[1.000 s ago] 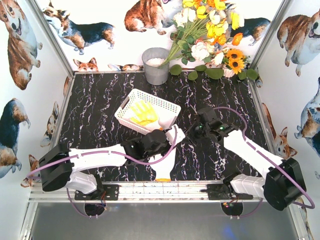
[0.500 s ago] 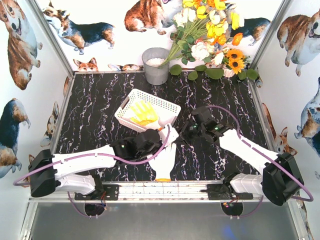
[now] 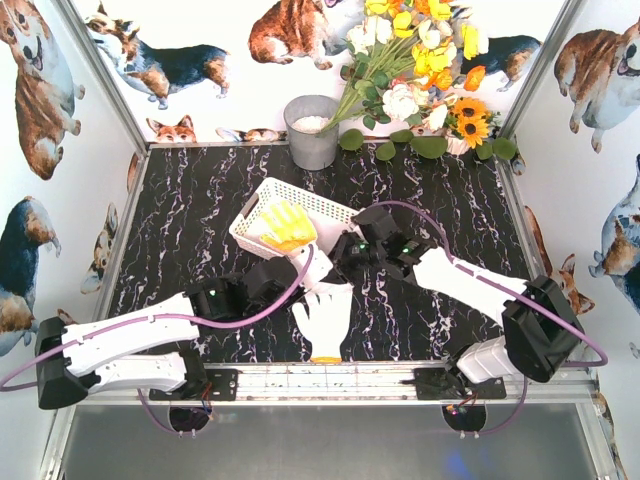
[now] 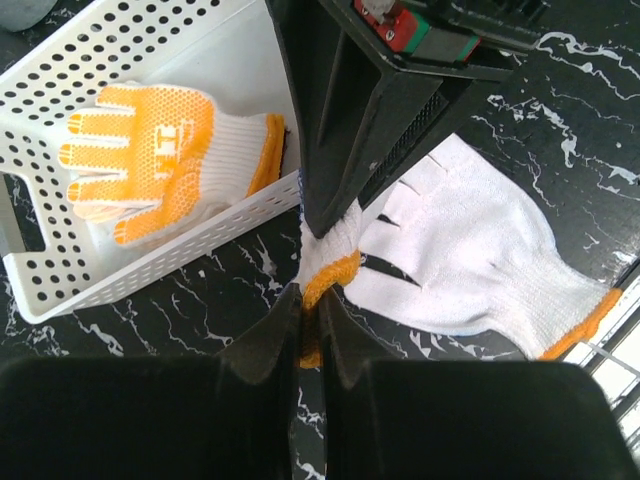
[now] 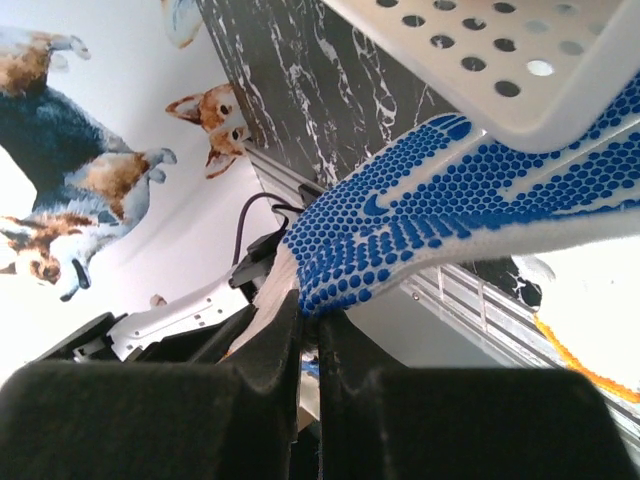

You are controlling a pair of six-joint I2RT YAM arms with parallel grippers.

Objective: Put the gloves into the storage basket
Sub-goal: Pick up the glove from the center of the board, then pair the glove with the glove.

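Note:
The white storage basket (image 3: 322,206) stands mid-table with a yellow-dotted glove (image 3: 288,226) inside; the left wrist view shows that basket (image 4: 60,292) and glove (image 4: 150,160) too. My left gripper (image 4: 308,300) is shut on the orange cuff (image 4: 330,280) of a white glove that runs up under the right gripper. My right gripper (image 5: 310,320) is shut on a white glove with a blue-dotted palm (image 5: 450,210), held just below the basket's edge (image 5: 520,60). I cannot tell whether both grip one glove. Another white glove with an orange cuff (image 3: 322,325) lies flat near the front.
A round grey metal bucket (image 3: 313,130) stands at the back, with a bunch of flowers (image 3: 420,70) to its right. Corgi-printed walls close in the sides. An aluminium rail (image 3: 330,380) runs along the near edge.
My left gripper has shut on the orange cuff and its arm has drawn back to the left. The right gripper has carried the blue-palmed glove left, toward the basket.

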